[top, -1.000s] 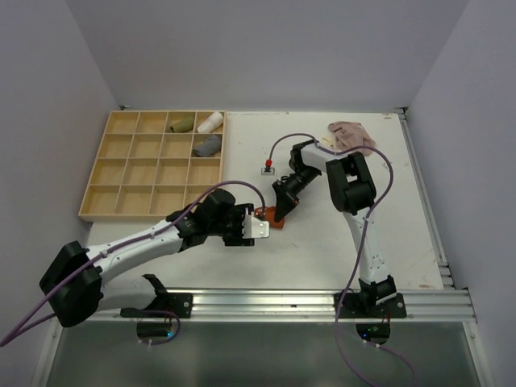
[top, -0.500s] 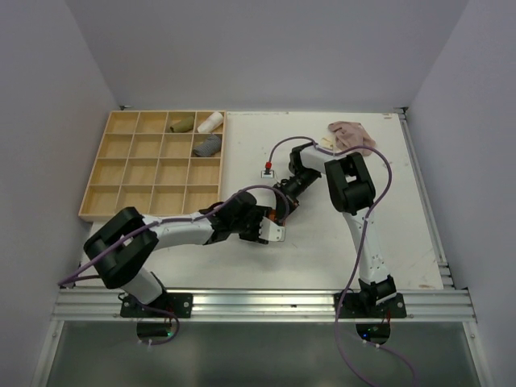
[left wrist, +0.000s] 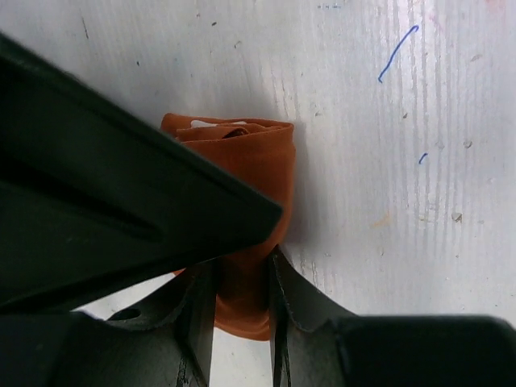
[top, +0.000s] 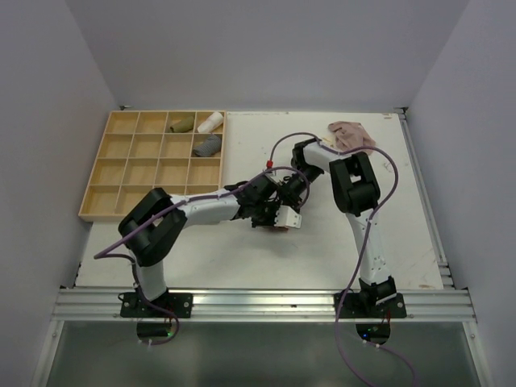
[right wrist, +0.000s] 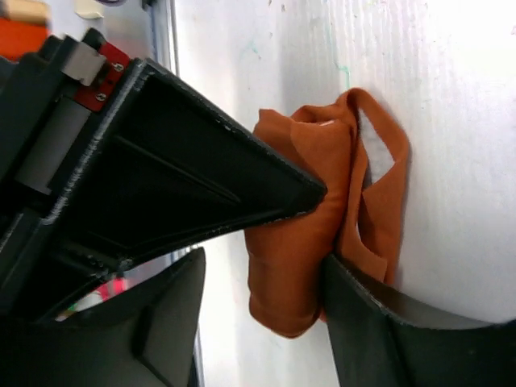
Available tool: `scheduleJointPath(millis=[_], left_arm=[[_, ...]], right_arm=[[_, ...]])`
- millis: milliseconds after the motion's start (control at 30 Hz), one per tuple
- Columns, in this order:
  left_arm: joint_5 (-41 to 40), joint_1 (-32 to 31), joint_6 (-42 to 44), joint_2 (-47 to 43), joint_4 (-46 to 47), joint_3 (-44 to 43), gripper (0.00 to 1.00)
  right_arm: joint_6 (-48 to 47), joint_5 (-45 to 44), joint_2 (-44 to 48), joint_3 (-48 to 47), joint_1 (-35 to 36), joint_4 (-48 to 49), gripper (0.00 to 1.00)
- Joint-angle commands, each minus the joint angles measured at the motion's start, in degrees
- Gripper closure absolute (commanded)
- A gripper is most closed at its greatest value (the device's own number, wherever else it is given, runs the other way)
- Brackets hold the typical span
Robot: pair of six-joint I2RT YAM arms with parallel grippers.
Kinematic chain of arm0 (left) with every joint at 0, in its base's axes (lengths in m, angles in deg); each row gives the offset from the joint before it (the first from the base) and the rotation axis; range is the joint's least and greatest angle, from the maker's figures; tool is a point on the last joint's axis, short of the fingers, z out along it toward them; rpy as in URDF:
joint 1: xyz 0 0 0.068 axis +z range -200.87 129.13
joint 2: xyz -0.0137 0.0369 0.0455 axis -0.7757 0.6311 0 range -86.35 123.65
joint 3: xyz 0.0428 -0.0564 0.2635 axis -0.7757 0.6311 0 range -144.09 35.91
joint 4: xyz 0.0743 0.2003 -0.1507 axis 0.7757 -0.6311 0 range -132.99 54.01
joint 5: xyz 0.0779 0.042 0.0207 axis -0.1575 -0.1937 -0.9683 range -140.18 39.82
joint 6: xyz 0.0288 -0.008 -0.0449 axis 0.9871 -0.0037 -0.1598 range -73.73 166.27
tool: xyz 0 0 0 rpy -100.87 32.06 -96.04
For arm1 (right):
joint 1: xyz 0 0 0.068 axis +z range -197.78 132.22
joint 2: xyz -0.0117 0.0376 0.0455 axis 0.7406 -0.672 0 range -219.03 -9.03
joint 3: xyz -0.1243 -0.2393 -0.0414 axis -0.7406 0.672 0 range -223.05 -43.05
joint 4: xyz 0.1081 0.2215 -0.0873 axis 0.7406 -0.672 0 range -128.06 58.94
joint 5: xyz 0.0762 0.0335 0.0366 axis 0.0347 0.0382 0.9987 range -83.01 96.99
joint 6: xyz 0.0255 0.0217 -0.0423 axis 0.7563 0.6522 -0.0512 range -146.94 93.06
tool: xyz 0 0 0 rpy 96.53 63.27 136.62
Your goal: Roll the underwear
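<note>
Left wrist: my left gripper (left wrist: pixel 240 278) pinches the rolled rust-orange underwear (left wrist: pixel 256 173) lying mid-table (left wrist: pixel 403 121). Its long axis runs along my fingers, white tag at the far end, unreadable. My right gripper (right wrist: pixel 262 266) is spread, 1 finger touching the roll.

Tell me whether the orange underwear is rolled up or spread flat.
Rolled up: in the left wrist view the orange underwear is a compact bundle with layered folds at one end, pinched by the left gripper.
</note>
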Motion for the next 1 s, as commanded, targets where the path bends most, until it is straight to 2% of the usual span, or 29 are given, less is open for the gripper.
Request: scheduleJointPath(millis=[0, 100, 233, 333, 467, 533, 667, 767, 800, 967], left_arm=[[9.1, -0.6, -3.9, 5.9, -15.1, -1.6, 0.87], [12.1, -0.1, -7.6, 7.3, -18.3, -2.8, 0.89], [16.0, 3.5, -12.6, 10.8, -22.4, -8.2, 0.86], [19.2, 7.5, -13.9, 17.2, -27.1, -15.1, 0.84], [20.6, 11.3, -13.1, 25.6, -33.6, -25.5, 0.82], [20.6, 12.3, -11.9, 30.3, -37.5, -31.2, 0.82], [20.5, 12.8, -10.2, 34.9, -40.2, -35.7, 0.8], [20.3, 12.9, -9.5, 36.4, -40.7, -36.7, 0.78], [20.2, 12.8, -9.4, 36.6, -40.6, -36.8, 0.78], [19.9, 13.1, -9.7, 37.2, -39.8, -36.5, 0.74]], right_arm=[[-1.1, -6.8, 5.1, -5.2, -3.1, 0.4, 0.36], [-0.9, -7.0, 9.1, -8.5, -6.3, 1.1, 0.35], [-0.1, -7.3, 16.9, -5.8, -12.5, 5.1, 0.37], [-0.1, -7.5, 24.8, 3.2, -15.5, 9.2, 0.39], [-4.3, -8.9, 35.6, 13.2, -15.8, 11.2, 0.42], [-4.3, -10.8, 41.1, 18.8, -14.2, 14.2, 0.43], [-3.5, -16.7, 48.2, 28.0, -7.3, 21.9, 0.42], [-1.0, -21.4, 51.5, 33.7, -0.6, 34.3, 0.39], [-0.5, -22.3, 51.8, 34.8, 2.0, 36.5, 0.38], [0.3, -25.6, 50.3, 39.0, 5.9, 48.7, 0.36]])
